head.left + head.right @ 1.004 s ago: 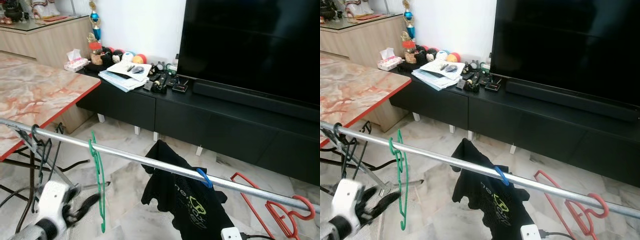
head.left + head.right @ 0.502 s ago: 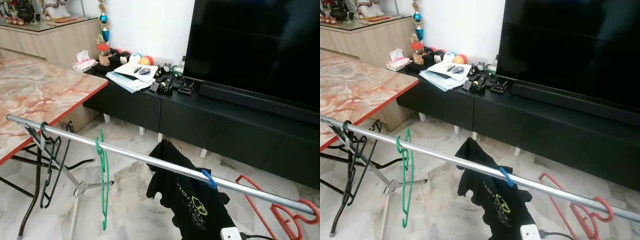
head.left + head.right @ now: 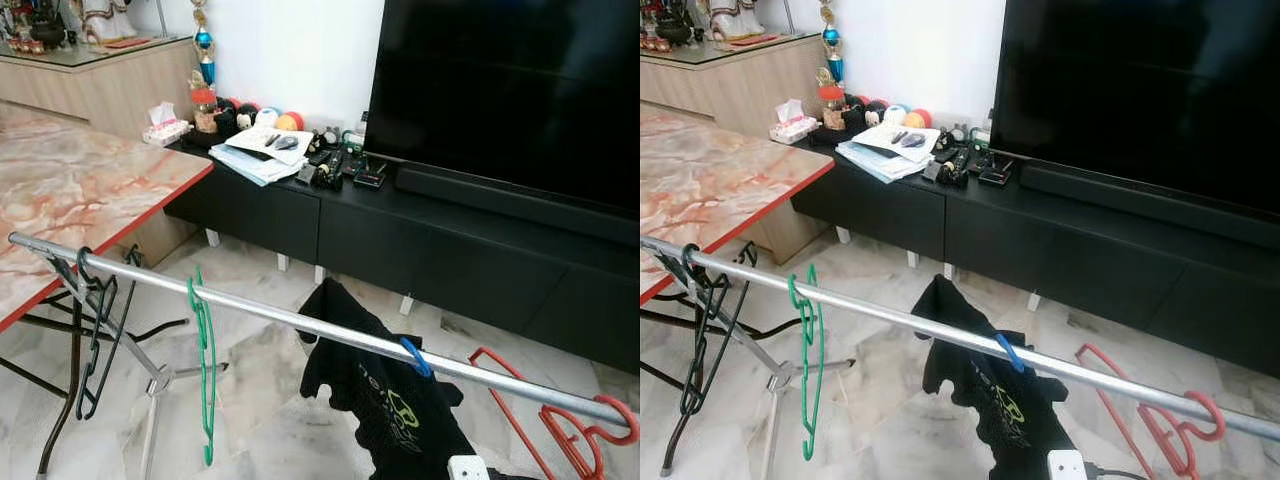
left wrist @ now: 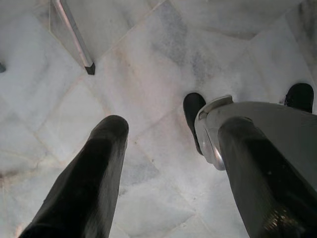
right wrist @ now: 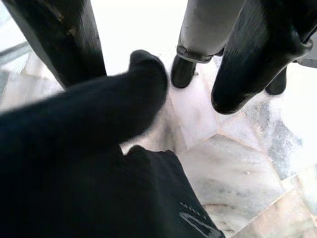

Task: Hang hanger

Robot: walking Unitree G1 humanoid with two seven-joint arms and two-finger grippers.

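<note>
Four hangers: one black (image 3: pixel 92 330), green (image 3: pixel 203 360), blue (image 3: pixel 414 356), red (image 3: pixel 560 425).

Red hanger (image 3: pixel 560 420) cut off at bottom edge. Black shirt (image 3: pixel 1005 420) hem cropped too. Some clutter on TV console too small to identify.

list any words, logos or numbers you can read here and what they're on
Black shirt on the rail: a green-and-white print with lettering, too blurred and creased to read.
Papers on the TV cabinet: print too small to read.
Tissue box: pattern, no legible text.
Trophy: no readable label.
Nothing else carries legible text.
</note>
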